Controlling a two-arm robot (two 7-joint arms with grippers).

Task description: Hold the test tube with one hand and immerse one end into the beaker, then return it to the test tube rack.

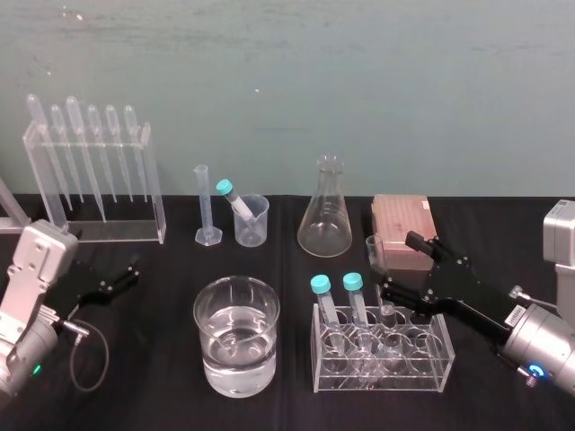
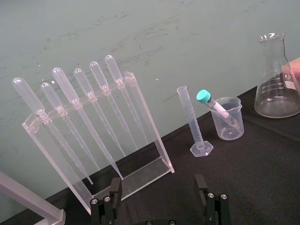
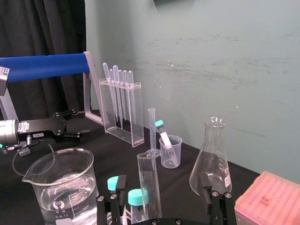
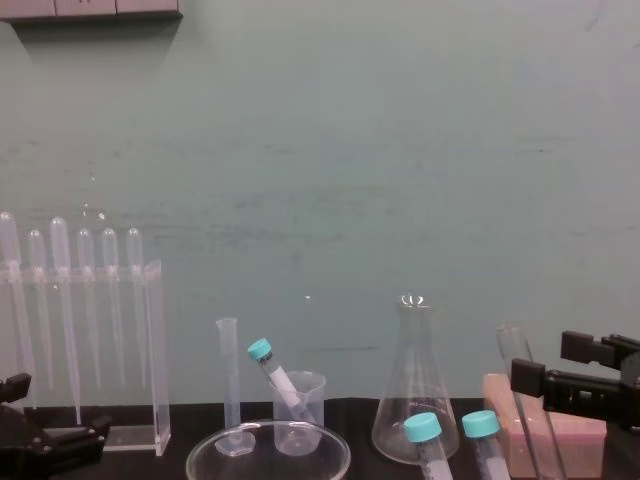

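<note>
Black tabletop (image 1: 144, 377), right pincer (image 1: 395, 263) spread around test tube (image 3: 147, 183) in clear rack (image 1: 431, 355), left pincer (image 2: 158, 179) spread, idle.

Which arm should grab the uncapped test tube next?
Right. The right end effector is open, right by the test tube. The left end effector sits far left, beyond the beaker.

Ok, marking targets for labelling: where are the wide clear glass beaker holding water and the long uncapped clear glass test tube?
Beaker (image 1: 236, 377): head view, front wall near the base.
Test tube (image 3: 149, 183): right wrist view, middle of its glass wall.
</note>
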